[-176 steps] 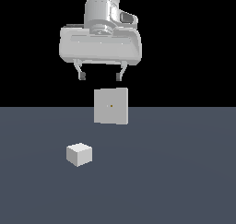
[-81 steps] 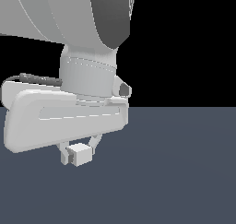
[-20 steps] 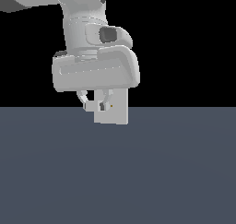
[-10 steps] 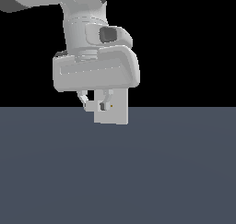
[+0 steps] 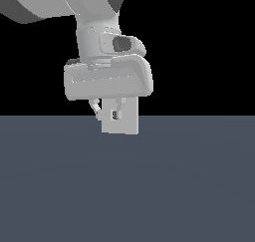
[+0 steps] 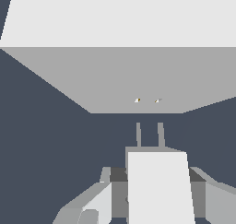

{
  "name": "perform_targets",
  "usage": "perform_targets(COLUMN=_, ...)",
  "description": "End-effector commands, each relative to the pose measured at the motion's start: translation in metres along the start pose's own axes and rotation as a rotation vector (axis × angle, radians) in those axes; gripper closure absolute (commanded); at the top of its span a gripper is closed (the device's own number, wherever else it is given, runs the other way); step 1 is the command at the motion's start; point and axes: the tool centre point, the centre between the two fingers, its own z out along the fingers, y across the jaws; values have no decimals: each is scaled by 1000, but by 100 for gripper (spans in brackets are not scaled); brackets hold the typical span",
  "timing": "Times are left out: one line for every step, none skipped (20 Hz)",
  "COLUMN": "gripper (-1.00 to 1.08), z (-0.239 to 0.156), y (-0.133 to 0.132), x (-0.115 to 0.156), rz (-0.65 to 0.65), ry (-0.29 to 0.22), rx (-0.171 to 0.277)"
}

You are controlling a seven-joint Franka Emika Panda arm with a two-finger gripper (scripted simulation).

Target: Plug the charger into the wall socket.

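My gripper is shut on the charger, a small white block that blends into the wall socket right behind it in the exterior view. In the wrist view the charger sits between my fingers with its two thin prongs pointing at the socket's grey face. Two small orange-tinted holes show on that face, roughly in line with the prongs. A narrow gap of floor shows between the prong tips and the plate.
A flat dark grey-blue floor lies all around under a black background. The large arm body fills the upper part of the exterior view on its left.
Since the earliest frames the charger has left the floor and come to the socket in my gripper. Over the last second my arm and gripper shift slightly to the right in the exterior view.
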Motion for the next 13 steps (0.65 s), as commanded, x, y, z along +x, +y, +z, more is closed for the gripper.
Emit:
perform_targets(gripper=108, z=2, y=0, x=10, rz=0, ry=0, rx=0)
perform_targets(gripper=108, z=3, y=0, x=14, rz=0, ry=0, rx=0)
perform_targets(gripper=108, z=4, y=0, x=17, rz=0, ry=0, rx=0)
perform_targets(gripper=108, z=5, y=0, x=20, rz=0, ry=0, rx=0)
perform_targets(gripper=108, z=5, y=0, x=23, rz=0, ry=0, rx=0)
perform_targets(gripper=108, z=6, y=0, x=25, rz=0, ry=0, rx=0)
perform_targets(gripper=108, z=6, y=0, x=27, rz=0, ry=0, rx=0)
perform_targets(gripper=108, z=6, y=0, x=29, rz=0, ry=0, rx=0)
perform_targets(gripper=108, z=7, y=0, x=30, rz=0, ry=0, rx=0)
perform_targets(gripper=108, z=7, y=0, x=30, rz=0, ry=1, rx=0)
perform_targets(gripper=108, z=7, y=0, x=31, rz=0, ry=1, rx=0)
perform_targets(gripper=108, z=7, y=0, x=31, rz=0, ry=1, rx=0)
perform_targets(gripper=108, z=7, y=0, x=31, rz=0, ry=1, rx=0)
